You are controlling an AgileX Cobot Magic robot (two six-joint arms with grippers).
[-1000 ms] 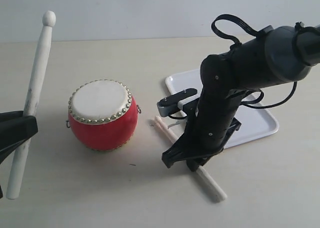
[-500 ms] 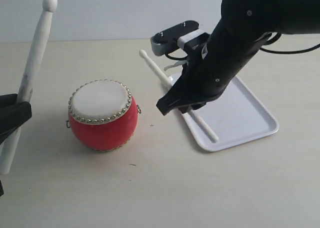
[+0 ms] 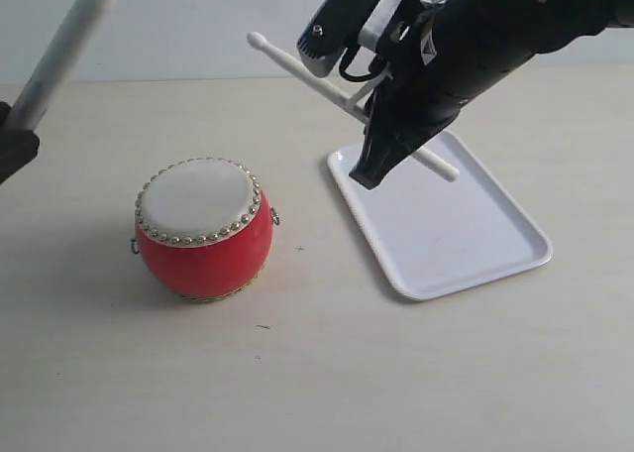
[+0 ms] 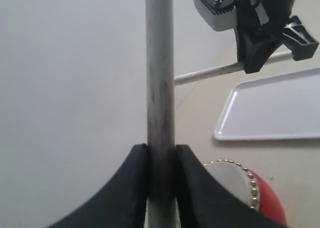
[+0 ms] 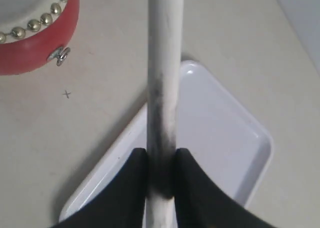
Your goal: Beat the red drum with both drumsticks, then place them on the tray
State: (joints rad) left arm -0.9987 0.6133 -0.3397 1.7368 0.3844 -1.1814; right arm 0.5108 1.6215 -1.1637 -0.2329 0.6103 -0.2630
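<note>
The red drum (image 3: pixel 203 229) sits upright on the pale table (image 3: pixel 327 383), a bit left of the middle, cream skin facing up and nothing touching it. To its right, with a strip of bare table between them, the white tray (image 3: pixel 475 234) lies flat and holds nothing. The right gripper (image 3: pixel 386 140) hangs in the air above the tray's far left corner, its black fingers pinched tight on the right drumstick (image 3: pixel 297 67). That stick is clear of everything: its rounded tip points left and far, up past the drum's side, and its butt end pokes out over the tray. Over at the left edge the left gripper (image 4: pixel 161 173) is mostly cut off from where I stand (the wrist camera shows it better), its two fingers pressed flat against either side of the left drumstick (image 4: pixel 160 63). This stick slants steeply upward, its tip out of sight, with dark scuffs along the shaft near the grip.
</note>
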